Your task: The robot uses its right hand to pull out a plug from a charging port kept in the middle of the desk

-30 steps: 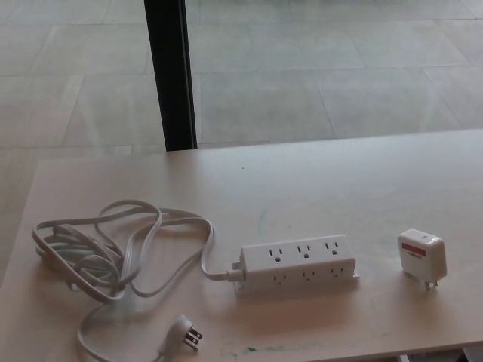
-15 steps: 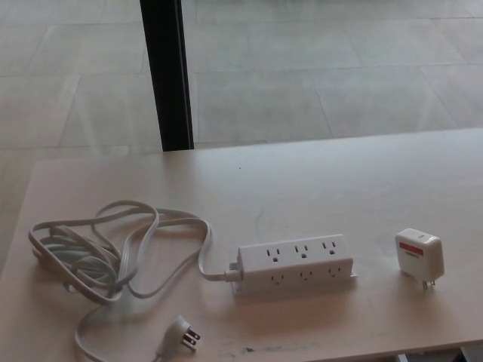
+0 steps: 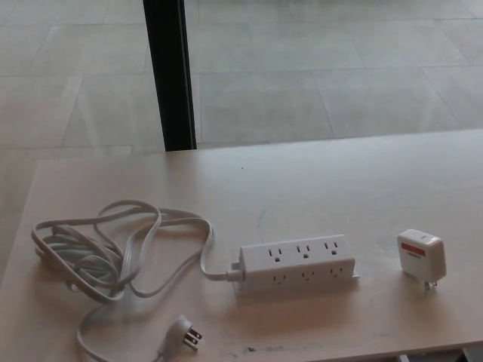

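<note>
While no robot hand shows in the head view, so I cannot tell if the fingers are apart or closed, the pale wooden desk (image 3: pixel 317 181) fills the lower part of the picture. Behind it stands a black vertical post (image 3: pixel 169 75) on a grey tiled floor (image 3: pixel 317 83). On the left side of the desk lies a long white cable in loose loops (image 3: pixel 113 253) (it runs into the left end of the strip). The white rectangular power strip with six sockets (image 3: pixel 298 264) lies near the middle, and all its sockets are free. The small white charger plug with a red band (image 3: pixel 422 256) rests on the desk well apart, to the right of the strip, prongs towards the front edge. The white cable plug with metal prongs (image 3: pixel 185 333) lies near the front edge.
</note>
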{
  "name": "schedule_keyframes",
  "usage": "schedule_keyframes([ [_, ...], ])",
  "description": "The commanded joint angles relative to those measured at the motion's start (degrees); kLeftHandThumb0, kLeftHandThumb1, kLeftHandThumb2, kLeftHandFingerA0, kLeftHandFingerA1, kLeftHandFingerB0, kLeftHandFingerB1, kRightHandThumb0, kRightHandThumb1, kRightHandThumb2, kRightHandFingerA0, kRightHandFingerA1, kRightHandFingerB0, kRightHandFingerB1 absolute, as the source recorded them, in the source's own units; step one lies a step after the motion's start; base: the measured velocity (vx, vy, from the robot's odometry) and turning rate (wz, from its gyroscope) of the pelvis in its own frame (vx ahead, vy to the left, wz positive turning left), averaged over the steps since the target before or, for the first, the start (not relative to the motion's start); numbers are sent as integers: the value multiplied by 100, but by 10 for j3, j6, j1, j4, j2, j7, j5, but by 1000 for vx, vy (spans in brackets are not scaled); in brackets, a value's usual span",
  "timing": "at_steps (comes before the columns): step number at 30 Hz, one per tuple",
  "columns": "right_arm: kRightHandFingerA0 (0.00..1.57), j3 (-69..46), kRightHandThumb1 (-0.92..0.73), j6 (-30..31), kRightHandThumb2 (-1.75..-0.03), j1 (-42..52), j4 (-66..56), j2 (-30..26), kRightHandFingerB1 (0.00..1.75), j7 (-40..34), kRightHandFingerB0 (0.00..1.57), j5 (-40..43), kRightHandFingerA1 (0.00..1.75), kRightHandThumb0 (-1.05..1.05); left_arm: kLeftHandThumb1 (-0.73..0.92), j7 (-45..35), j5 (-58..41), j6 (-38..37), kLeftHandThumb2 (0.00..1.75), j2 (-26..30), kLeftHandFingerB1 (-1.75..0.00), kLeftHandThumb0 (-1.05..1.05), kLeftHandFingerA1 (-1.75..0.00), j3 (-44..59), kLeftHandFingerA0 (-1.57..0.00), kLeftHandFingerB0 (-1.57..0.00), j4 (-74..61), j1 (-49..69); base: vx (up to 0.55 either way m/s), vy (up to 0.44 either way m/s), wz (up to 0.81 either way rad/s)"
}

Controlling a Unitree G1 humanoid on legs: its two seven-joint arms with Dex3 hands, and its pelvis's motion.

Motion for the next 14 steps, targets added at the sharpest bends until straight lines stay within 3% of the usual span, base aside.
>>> schedule_keyframes([
  [1,130,6,-20,-23,-64,-2,3,-1,81,22,71,37,143,-70,57,-14,-28,-34,57,-10,-49,-53,-82,27,-82,-69,-1,2,0,0,0],
  [2,123,5,-21,-23,-62,-3,4,-1,80,24,69,41,136,-73,58,-20,-29,-34,58,-11,-46,-54,-75,28,-81,-65,-1,0,0,0,0],
  [5,130,12,-22,-26,-61,-5,5,-2,81,22,69,44,136,-75,57,-30,-29,-38,57,-13,-49,-54,-82,32,-82,-68,-2,1,0,0,0],
  [6,144,23,-16,-33,-78,-1,-5,0,85,20,64,36,155,-82,58,-41,-27,-44,57,-12,-53,-54,-101,30,-78,-70,0,3,0,0,0],
  [7,131,31,-16,-30,-77,-2,-3,-2,83,12,62,30,152,-77,58,-42,-26,-43,58,-11,-50,-54,-92,30,-76,-65,0,3,0,0,0],
  [8,118,30,-20,-24,-64,-7,2,-2,85,16,63,38,156,-73,57,-34,-23,-44,58,-11,-51,-55,-91,28,-77,-67,0,2,0,0,0],
  [9,118,30,-20,-22,-64,-9,4,-2,85,18,63,44,156,-73,57,-31,-21,-43,58,-10,-51,-55,-91,26,-77,-67,0,0,0,0,0],
  [10,132,32,-14,-23,-76,-8,5,-3,83,19,62,44,152,-75,57,-33,-24,-44,57,-10,-50,-55,-82,28,-78,-67,1,-1,0,0,0],
  [11,124,34,-22,-24,-63,-7,6,-3,84,19,63,45,157,-75,56,-34,-26,-45,57,-11,-50,-54,-87,29,-79,-67,1,-1,0,0,0],
  [12,124,36,-22,-27,-63,-6,6,-3,84,17,63,45,157,-75,56,-35,-27,-46,57,-11,-50,-54,-87,29,-79,-67,0,0,0,0,0],
  [13,130,43,-23,-29,-62,-2,4,-4,84,12,63,39,153,-79,57,-35,-28,-40,58,-11,-49,-54,-88,29,-79,-66,-3,0,0,0,0],
  [14,129,42,-22,-29,-61,-2,5,-4,84,12,63,41,138,-77,58,-36,-28,-38,58,-11,-51,-53,-100,29,-79,-66,-5,0,0,0,0],
])
